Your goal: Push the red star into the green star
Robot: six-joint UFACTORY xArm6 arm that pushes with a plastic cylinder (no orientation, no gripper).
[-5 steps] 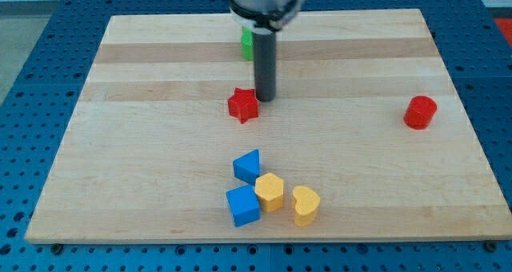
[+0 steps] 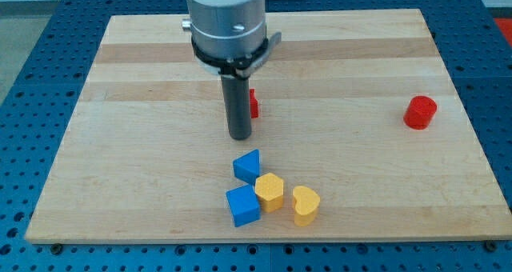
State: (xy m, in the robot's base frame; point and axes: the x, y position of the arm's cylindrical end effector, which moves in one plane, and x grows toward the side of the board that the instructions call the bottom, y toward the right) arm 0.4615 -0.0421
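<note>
The red star (image 2: 253, 103) lies near the board's middle, mostly hidden behind my rod, with only its right edge showing. My tip (image 2: 240, 136) rests on the board just below and slightly left of the red star. The green star does not show; the arm's body covers the upper middle of the board where it stood.
A red cylinder (image 2: 420, 112) stands at the view's right. Below my tip sits a cluster: a blue triangular block (image 2: 248, 166), a blue cube (image 2: 242, 206), a yellow block (image 2: 270, 192) and a yellow heart (image 2: 306, 206). The wooden board (image 2: 120, 144) ends at blue perforated table.
My tip moved from just right of and above the red star down and left to below it. The arm now hides the green star and most of the red star.
</note>
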